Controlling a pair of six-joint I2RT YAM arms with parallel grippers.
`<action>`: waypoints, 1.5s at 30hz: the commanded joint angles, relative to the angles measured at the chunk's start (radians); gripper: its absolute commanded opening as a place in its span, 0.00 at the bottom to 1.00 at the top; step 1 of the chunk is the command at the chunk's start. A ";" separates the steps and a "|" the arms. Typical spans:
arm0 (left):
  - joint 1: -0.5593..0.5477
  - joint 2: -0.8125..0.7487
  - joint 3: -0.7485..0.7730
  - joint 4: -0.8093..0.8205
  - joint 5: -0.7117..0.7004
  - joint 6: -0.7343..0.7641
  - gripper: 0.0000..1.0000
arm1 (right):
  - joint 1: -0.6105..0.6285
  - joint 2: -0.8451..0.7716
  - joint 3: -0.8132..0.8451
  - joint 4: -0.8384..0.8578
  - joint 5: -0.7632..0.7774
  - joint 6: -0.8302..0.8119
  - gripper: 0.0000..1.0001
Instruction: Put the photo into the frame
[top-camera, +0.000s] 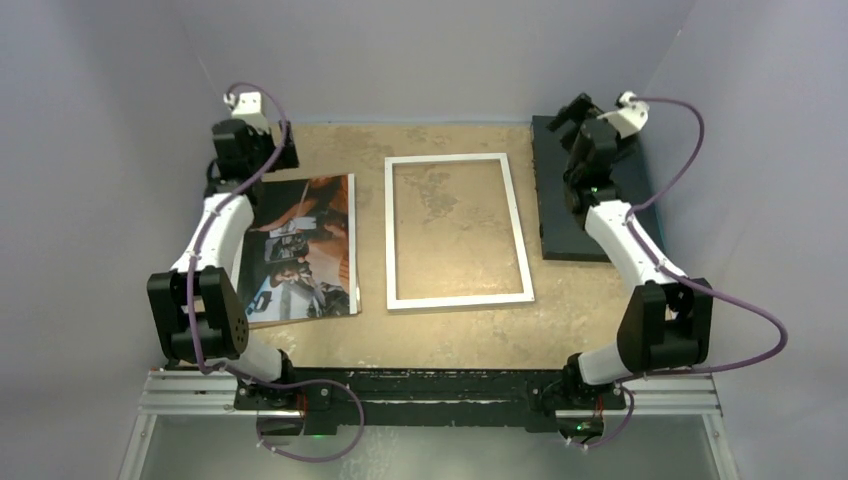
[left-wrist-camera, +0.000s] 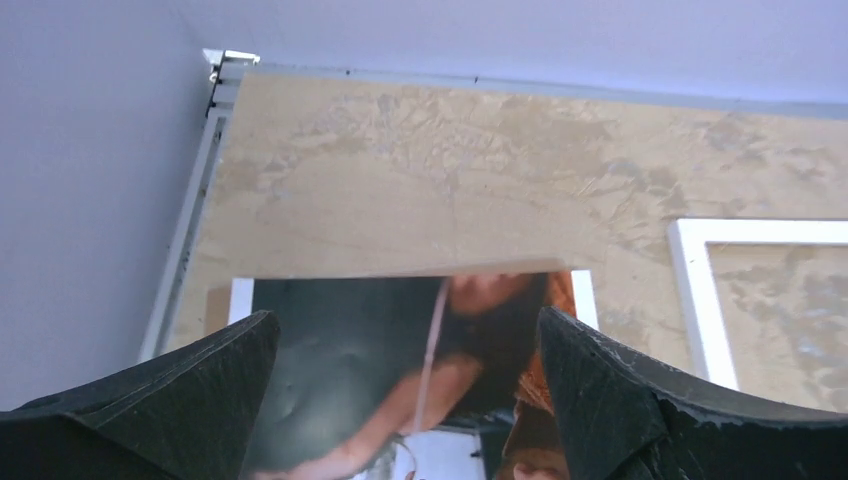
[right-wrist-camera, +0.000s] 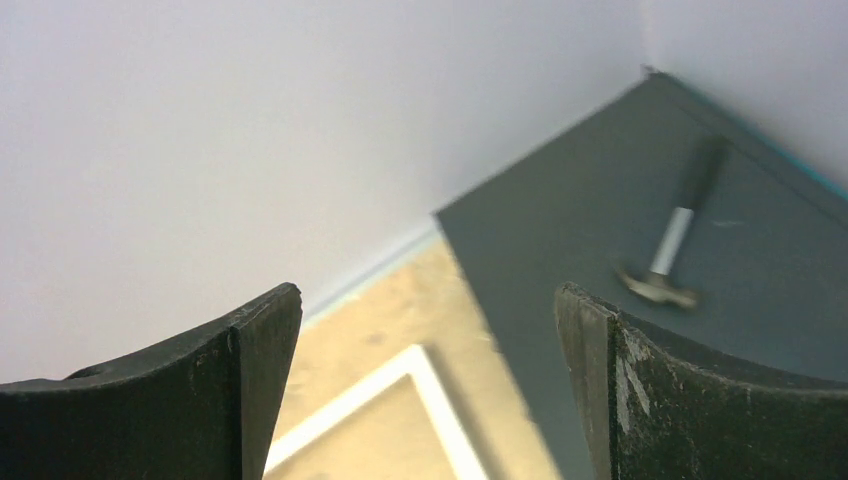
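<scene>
From above, the photo (top-camera: 305, 250) lies flat and picture-side up on the left part of the tan tabletop (top-camera: 450, 340), just beside the frame (top-camera: 460, 298). The frame lies flat at the middle with bare tabletop showing through its opening, and the 2 do not touch. A black slab (top-camera: 560, 215) lies along the right side, apart from the frame. The left arm (top-camera: 222, 225) reaches over the photo's left edge toward its far end, and the right arm (top-camera: 622, 240) reaches over the slab toward the far right corner. In the left wrist view, the left pincer (left-wrist-camera: 407, 320) hangs wide open above the photo's far end, its 2 black fingers (left-wrist-camera: 200, 390) spread to either side and holding nothing. The photo's far edge with its white border shows between them, and a corner of the frame's white rim is at the right. In the right wrist view, the right pincer (right-wrist-camera: 428, 292) is likewise spread wide and empty, near the slab's edge. A small hammer (right-wrist-camera: 665, 250) with a dark handle lies on the slab, blurred, and a corner of the frame shows low between the fingers.
</scene>
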 joint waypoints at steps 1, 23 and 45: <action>0.082 0.045 0.280 -0.476 0.234 -0.060 0.99 | 0.025 0.053 0.190 -0.341 -0.194 0.134 0.99; 0.091 -0.025 0.353 -0.732 0.135 0.073 0.89 | 0.500 0.209 0.404 -0.297 -0.164 -0.069 0.99; 0.092 -0.023 0.288 -0.820 0.143 0.137 0.87 | 0.795 0.682 0.641 -0.564 -0.027 0.012 0.86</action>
